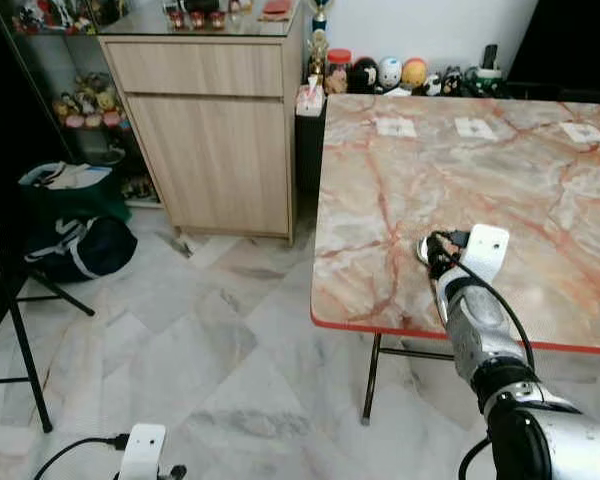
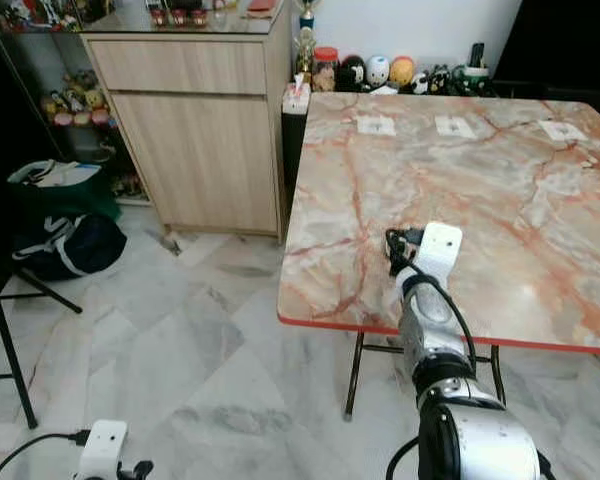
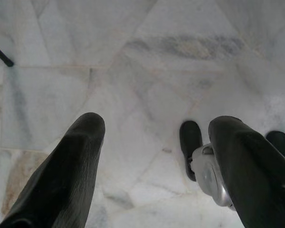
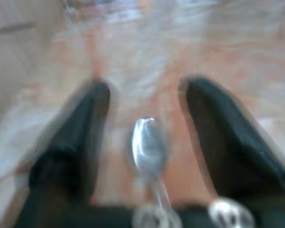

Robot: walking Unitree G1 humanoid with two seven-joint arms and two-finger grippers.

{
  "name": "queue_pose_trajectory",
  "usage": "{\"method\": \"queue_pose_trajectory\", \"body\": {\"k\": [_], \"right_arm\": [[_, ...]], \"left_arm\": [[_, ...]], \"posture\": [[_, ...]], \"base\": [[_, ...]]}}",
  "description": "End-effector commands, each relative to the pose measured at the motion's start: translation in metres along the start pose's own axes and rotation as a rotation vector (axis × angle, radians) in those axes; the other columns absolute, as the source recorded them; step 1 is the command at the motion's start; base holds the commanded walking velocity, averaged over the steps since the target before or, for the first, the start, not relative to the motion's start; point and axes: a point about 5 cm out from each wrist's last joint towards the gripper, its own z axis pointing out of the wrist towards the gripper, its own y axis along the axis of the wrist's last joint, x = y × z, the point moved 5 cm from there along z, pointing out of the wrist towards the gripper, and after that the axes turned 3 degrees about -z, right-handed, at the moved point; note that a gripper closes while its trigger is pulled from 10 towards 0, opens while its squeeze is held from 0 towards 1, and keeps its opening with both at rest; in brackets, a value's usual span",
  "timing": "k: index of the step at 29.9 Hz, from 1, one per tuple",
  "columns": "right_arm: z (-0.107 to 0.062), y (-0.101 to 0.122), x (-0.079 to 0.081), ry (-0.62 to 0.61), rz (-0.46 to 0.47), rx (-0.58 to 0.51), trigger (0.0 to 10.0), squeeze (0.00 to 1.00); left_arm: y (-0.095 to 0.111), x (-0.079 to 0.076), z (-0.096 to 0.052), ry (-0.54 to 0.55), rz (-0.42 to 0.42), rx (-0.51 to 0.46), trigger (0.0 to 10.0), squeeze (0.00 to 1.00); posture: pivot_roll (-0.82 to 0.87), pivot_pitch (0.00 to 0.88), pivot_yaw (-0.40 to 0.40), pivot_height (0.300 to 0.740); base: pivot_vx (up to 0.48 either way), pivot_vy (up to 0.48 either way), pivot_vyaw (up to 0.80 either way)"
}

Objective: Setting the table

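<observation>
Right hand (image 4: pixel 147 137) holding one spoon (image 4: pixel 148 145), above table (image 1: pixel 540 200)

Floor (image 1: pixel 210 370): pale grey-white marble tiles laid diagonally, with darker veining. Surface (image 1: pixel 540 190): square top in cream marble pattern with orange-red veins and a red edge, carried on thin dark metal legs (image 1: pixel 372 378); three small white squares (image 1: pixel 396 127) lie along its far side. Beside the surface's far left corner stands a light wood cabinet (image 1: pixel 215 140) with one drawer above a door and a glossy top bearing small items. Behind the surface, a row of round figurines (image 1: pixel 390 72) lines a white wall (image 1: pixel 420 25). Left of the cabinet, a glass shelf unit (image 1: pixel 75 100) holds small toys. In front of that unit lie a green bag (image 1: pixel 65 190) and a dark blue bag (image 1: pixel 80 248). Light is even, with soft glare on the surface.
</observation>
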Motion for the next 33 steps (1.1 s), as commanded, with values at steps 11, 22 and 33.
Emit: {"method": "queue_pose_trajectory", "body": {"k": [11, 22, 33], "right_arm": [[-0.061, 0.003, -0.029, -0.058, -0.087, -0.215, 10.0, 0.00], [-0.065, 0.001, -0.015, -0.029, -0.074, -0.204, 10.0, 0.00], [-0.071, -0.009, -0.005, -0.021, -0.050, -0.157, 10.0, 0.00]], "left_arm": [[-0.007, 0.000, -0.002, -0.010, 0.004, 0.007, 10.0, 0.00], [-0.004, -0.001, -0.002, -0.019, 0.016, 0.003, 10.0, 0.00], [-0.001, -0.001, -0.001, -0.016, 0.024, -0.002, 10.0, 0.00]], "posture": [[0.09, 0.003, -0.028, 0.740], [0.09, 0.000, -0.027, 0.740], [0.10, 0.000, -0.028, 0.740]], "base": [[0.000, 0.000, 0.00], [0.095, 0.000, 0.00], [0.301, 0.000, 0.00]]}}
